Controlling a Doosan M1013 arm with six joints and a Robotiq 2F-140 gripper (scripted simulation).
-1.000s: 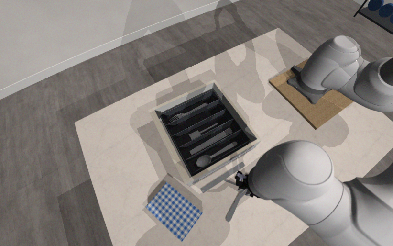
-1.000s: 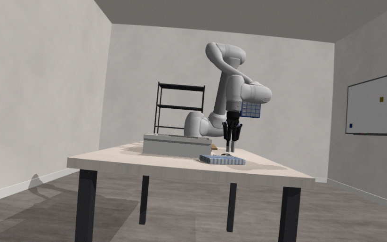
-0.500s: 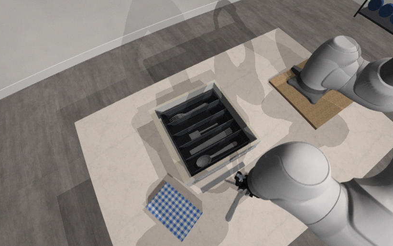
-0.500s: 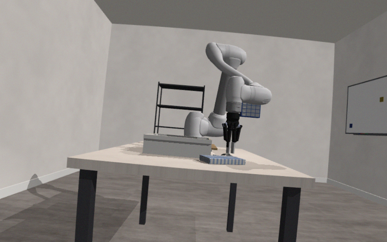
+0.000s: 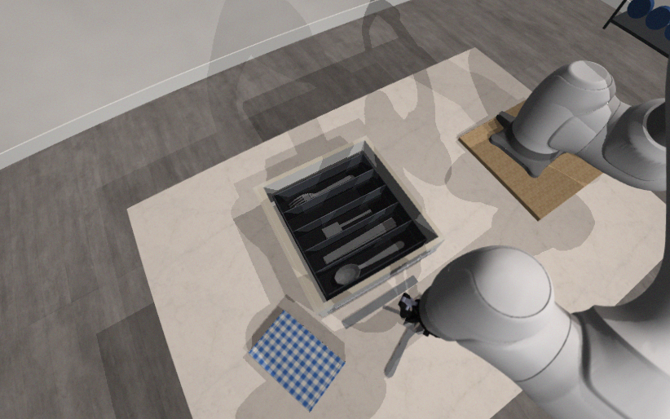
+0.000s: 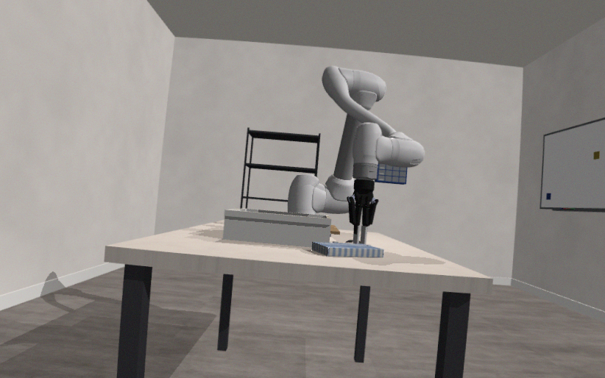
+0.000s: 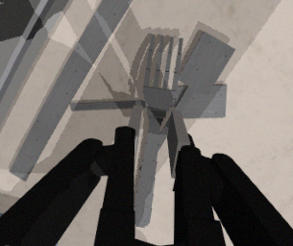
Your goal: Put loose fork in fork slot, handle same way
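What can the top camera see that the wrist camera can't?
Only the top view looks inside the tray: forks lie in the far slot and a spoon in the near one. Only the wrist view shows the prongs of the loose fork, and the hand with one finger on each side of its handle, not squeezing it. Both views show that fork on the table beside the tray.
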